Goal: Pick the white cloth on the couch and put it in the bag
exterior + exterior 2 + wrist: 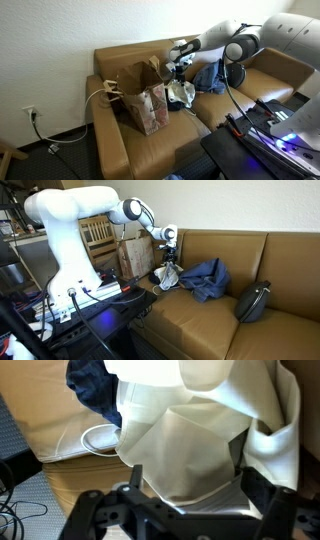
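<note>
The white cloth (181, 94) lies below my gripper (177, 72) on the couch seat, just beside the brown paper bag (146, 104). It also shows in an exterior view (168, 275) below the gripper (169, 252), with the bag (136, 256) behind it. In the wrist view the cloth (190, 430) fills most of the frame, between the black fingers (188, 488). The gripper is open. The cloth's lower end rests on the seat.
A blue garment (205, 278) lies on the brown couch (230, 315) next to the cloth, also in the wrist view (92, 388). A dark bag (254, 301) lies further along the seat. White cables (98, 96) drape over the armrest. A black cart (260, 130) stands in front.
</note>
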`<state>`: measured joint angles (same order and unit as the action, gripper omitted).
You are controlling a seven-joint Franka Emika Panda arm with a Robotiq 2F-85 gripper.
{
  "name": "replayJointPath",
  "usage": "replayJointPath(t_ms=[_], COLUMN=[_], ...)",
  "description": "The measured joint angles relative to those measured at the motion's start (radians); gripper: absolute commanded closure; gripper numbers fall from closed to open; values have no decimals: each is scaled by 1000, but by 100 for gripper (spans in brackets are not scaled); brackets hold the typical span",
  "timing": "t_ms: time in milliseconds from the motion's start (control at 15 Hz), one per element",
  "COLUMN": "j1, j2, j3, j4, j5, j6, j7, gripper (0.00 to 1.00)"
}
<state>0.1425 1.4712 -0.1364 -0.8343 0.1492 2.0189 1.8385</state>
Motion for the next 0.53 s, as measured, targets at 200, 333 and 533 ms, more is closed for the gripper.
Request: replayJointPath(t_ms=[200,333,533], j1=[-11,-20,-33], j2=[0,1,1], j3=[0,0,0], j4=[0,0,0], j5=[-9,-20,-23], j6=[-46,-86,-136], j7=[55,86,112], gripper=[34,48,68])
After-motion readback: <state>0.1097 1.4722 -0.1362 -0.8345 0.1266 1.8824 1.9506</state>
